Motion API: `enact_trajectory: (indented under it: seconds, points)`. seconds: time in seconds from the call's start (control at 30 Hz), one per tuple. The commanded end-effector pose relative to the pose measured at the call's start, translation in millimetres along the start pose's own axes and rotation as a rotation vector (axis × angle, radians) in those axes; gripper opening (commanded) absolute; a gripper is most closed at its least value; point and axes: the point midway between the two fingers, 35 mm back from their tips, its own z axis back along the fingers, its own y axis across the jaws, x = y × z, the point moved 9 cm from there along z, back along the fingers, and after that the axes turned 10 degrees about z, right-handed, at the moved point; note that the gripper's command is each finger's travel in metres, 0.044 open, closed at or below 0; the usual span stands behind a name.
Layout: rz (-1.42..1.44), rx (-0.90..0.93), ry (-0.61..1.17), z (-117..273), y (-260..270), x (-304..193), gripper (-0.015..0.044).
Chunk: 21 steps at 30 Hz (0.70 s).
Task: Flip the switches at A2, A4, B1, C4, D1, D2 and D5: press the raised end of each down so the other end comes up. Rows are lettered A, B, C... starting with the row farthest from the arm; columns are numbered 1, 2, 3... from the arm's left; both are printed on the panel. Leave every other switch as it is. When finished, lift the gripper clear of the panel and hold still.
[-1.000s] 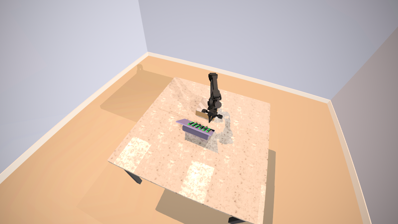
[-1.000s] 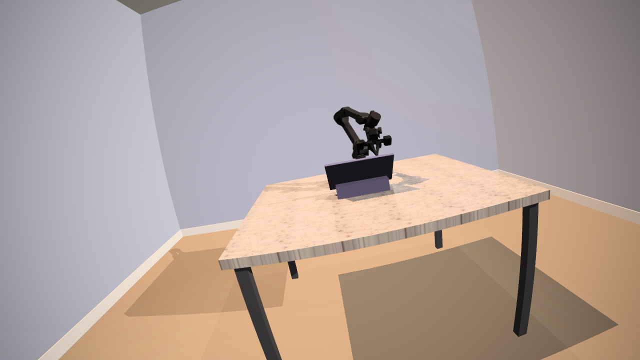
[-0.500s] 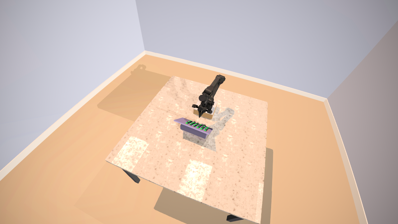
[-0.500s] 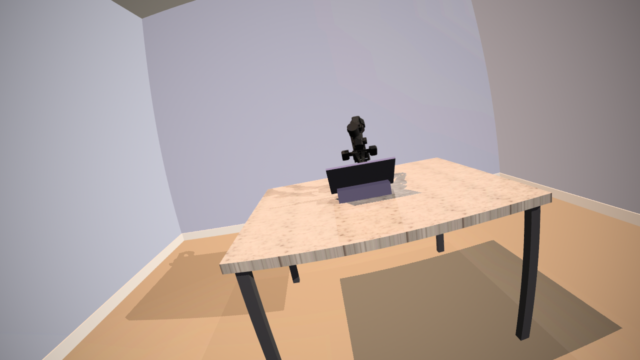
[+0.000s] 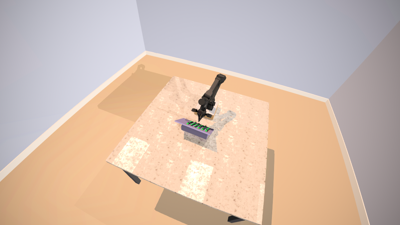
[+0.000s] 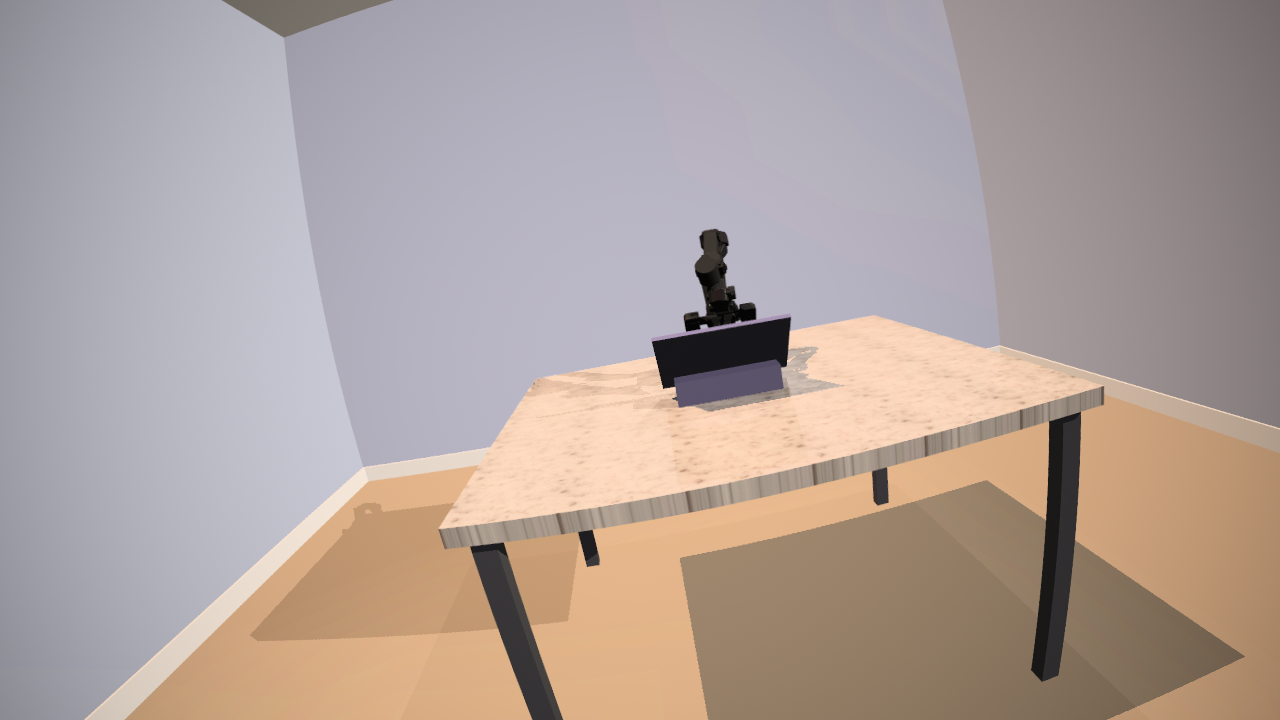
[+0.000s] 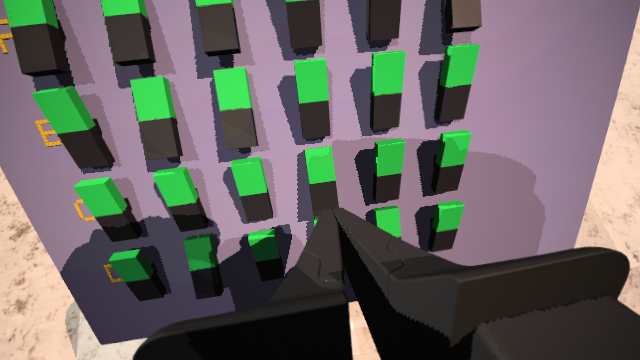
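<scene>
The lilac switch panel (image 5: 181,120) (image 6: 718,353) (image 7: 545,100) stands tilted on its base. In the wrist view, A2 (image 7: 131,40) and A4 (image 7: 304,25) are cut off at the top. B1 (image 7: 75,122), C4 (image 7: 321,172), D1 (image 7: 132,267) and D2 (image 7: 201,255) show green upper and dark lower halves; D1 and D2 lie in shadow. D5 (image 7: 388,222) is partly behind a finger. I cannot tell clearly which ends are raised. My gripper (image 5: 199,120) (image 7: 332,218) is shut and empty, its tips in front of C4's lower end, hiding most of D4. Contact is unclear.
Other switches surround C4, with C3 (image 7: 251,187) and C5 (image 7: 389,170) beside it. The speckled table (image 5: 156,125) (image 6: 581,465) carries the panel and arm. A tan-sided block (image 5: 214,114) sits behind the gripper. The panel's back hides the fingers in the exterior view.
</scene>
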Motion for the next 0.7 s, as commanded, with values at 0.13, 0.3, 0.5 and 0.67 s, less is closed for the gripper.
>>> enact_trajectory:
  seconds: [0.13, 0.3, 0.5, 0.67]
  points:
    - [-0.004, 0.001, 0.007, -10, 0, -2, 0.0000]
    - [-0.004, 0.001, 0.007, -16, 0, -2, 0.0000]
    - [-0.004, 0.001, 0.007, -22, 0, -2, 0.0000]
    - [-0.004, 0.001, 0.007, -22, 0, -2, 0.0000]
